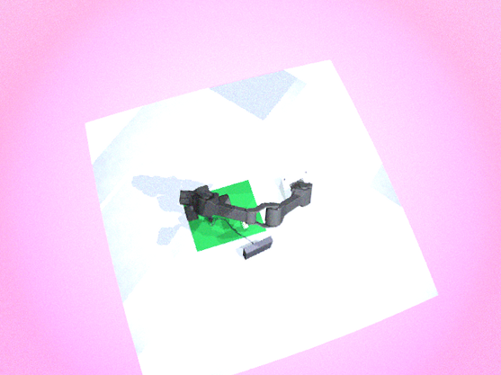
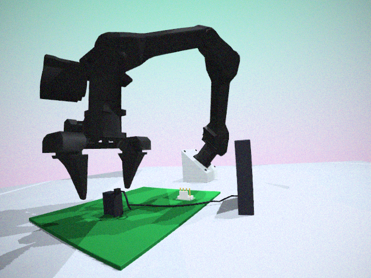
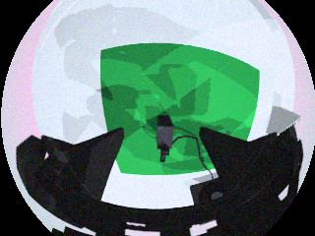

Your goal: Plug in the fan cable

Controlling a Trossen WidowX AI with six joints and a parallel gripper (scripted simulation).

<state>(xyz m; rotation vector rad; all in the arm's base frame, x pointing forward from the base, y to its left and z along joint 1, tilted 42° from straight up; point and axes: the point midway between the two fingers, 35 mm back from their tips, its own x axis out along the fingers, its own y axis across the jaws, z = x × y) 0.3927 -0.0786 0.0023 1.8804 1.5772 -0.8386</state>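
The black plug [image 2: 112, 203] [image 3: 165, 137] stands upright on the green board [image 2: 119, 254] [image 3: 226, 88] [image 1: 202, 243]. Its thin black cable [image 2: 170, 205] runs to the dark fan block [image 2: 244, 179] [image 1: 258, 247] beside the board. The white header [image 2: 185, 194] [image 1: 244, 225] with its gold pins stands bare at the board's far part in the exterior view; I cannot make it out in the wrist view. My gripper [image 2: 105, 193] [image 3: 162, 131] is open and empty, pointing down. Its fingertips are spread to either side of the plug in the wrist view and look slightly above its top in the exterior view.
The white arm base [image 2: 196, 172] stands beyond the board. The fan block stands tall off the board's right edge in the exterior view. The cable lies low between the plug and the fan, passing in front of the header. The arm [image 1: 234, 213] reaches over the board.
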